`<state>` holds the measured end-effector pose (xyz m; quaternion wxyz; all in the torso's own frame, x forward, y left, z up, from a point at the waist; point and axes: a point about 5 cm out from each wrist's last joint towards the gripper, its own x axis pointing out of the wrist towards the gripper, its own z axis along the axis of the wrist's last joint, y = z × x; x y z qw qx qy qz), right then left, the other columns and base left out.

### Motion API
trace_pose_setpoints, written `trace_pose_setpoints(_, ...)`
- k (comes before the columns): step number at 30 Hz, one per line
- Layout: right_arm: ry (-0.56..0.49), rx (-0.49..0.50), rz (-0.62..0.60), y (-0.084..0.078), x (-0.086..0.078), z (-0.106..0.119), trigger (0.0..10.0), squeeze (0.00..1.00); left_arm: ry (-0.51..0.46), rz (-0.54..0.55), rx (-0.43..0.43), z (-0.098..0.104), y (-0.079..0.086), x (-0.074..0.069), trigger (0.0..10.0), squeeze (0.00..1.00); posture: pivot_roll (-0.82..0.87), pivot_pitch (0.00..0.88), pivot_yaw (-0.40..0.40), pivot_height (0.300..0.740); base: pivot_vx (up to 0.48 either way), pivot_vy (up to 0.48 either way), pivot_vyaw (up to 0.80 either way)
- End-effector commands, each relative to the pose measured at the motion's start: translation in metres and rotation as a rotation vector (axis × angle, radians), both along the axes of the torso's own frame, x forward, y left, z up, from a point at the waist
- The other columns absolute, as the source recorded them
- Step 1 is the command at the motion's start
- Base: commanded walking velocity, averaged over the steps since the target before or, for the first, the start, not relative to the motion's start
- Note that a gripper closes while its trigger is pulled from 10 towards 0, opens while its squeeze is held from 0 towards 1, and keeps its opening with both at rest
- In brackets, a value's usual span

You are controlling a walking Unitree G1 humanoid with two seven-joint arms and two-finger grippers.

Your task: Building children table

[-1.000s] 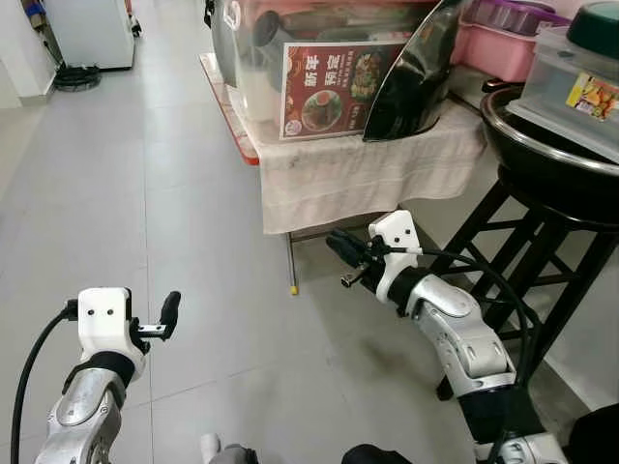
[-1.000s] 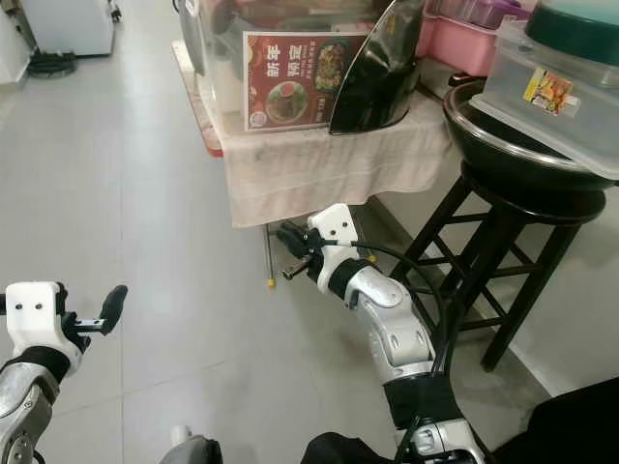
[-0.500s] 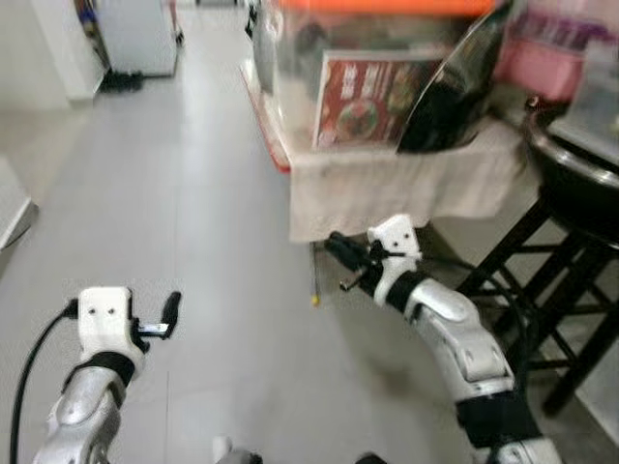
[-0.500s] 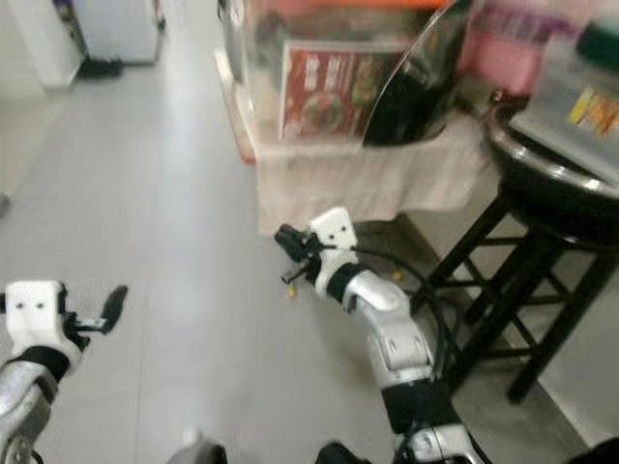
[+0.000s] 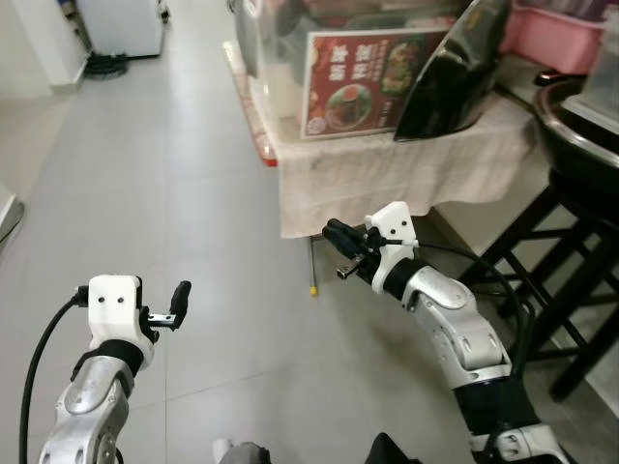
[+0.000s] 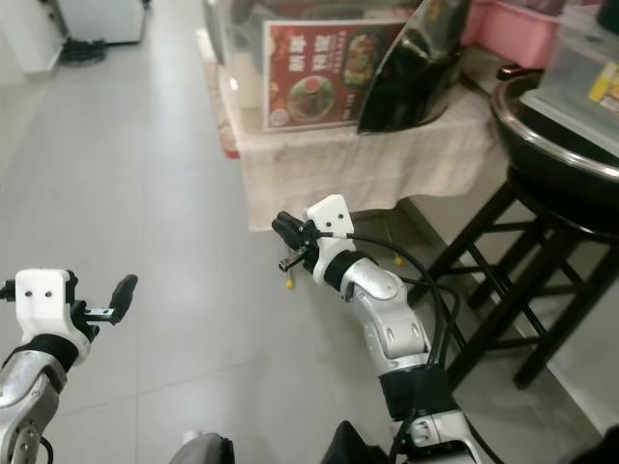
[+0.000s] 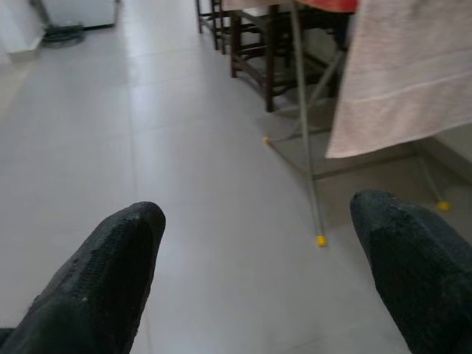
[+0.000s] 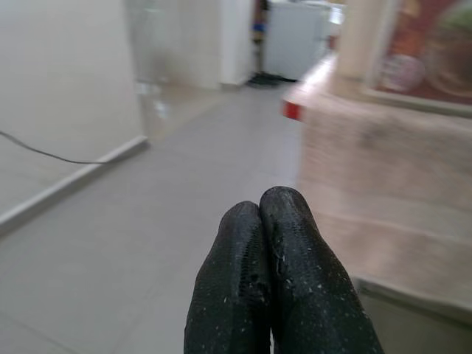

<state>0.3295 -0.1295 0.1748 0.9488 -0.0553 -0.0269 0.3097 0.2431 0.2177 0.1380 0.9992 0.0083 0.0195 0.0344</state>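
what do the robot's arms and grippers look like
Both arms are silver metal with rounded segments and black bands at the joints. Each wrist carries a white boxy block, and a black cable loops back from it along the arm. The left gripper and the right gripper each have two long black fingers with a rough, speckled surface.

The tabletop (image 5: pixel 406 169) hides under a hanging cloth (image 5: pixel 387 184); the black pot (image 5: pixel 580 145) is cut off at the edge.

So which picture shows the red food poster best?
The left eye view: the red rectangular food poster stands blurred and partly covered, leaning on the cloth-covered table. The right eye view shows it similarly, slightly smaller. The right wrist view catches a blurred corner of it.
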Motion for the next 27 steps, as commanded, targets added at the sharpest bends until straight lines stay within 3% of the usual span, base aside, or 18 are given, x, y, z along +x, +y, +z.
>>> trace_pose_setpoints(1, 0.011, 0.007, 0.014, 0.0041, -0.0011, -0.0019, 10.0, 0.00, 0.013, 0.009, 0.001, -0.0018, 0.0024, -0.0023, 10.0, 0.00, 0.08, 0.056, -0.019, 0.655, 0.000, 0.000, 0.00)
trace_pose_setpoints(8, 0.005, 0.034, 0.056, 0.0082, -0.0049, 0.0000, 10.0, 0.00, 0.005, -0.001, 0.004, 0.0004, 0.0006, -0.0020, 10.0, 0.00, 0.09, 0.054, -0.018, 0.655, 0.000, 0.000, 0.00)
trace_pose_setpoints(13, -0.012, 0.067, 0.048, 0.0068, -0.0049, 0.0038, 10.0, 0.00, 0.004, -0.006, 0.001, 0.0006, 0.0000, -0.0017, 10.0, 0.00, 0.08, 0.054, -0.017, 0.655, 0.000, 0.000, 0.74)
trace_pose_setpoints(27, 0.011, -0.015, 0.014, 0.0057, -0.0022, -0.0033, 10.0, 0.00, 0.005, -0.009, -0.016, -0.0010, -0.0026, -0.0023, 10.0, 0.00, 0.08, 0.053, -0.019, 0.655, 0.000, 0.000, 0.00)
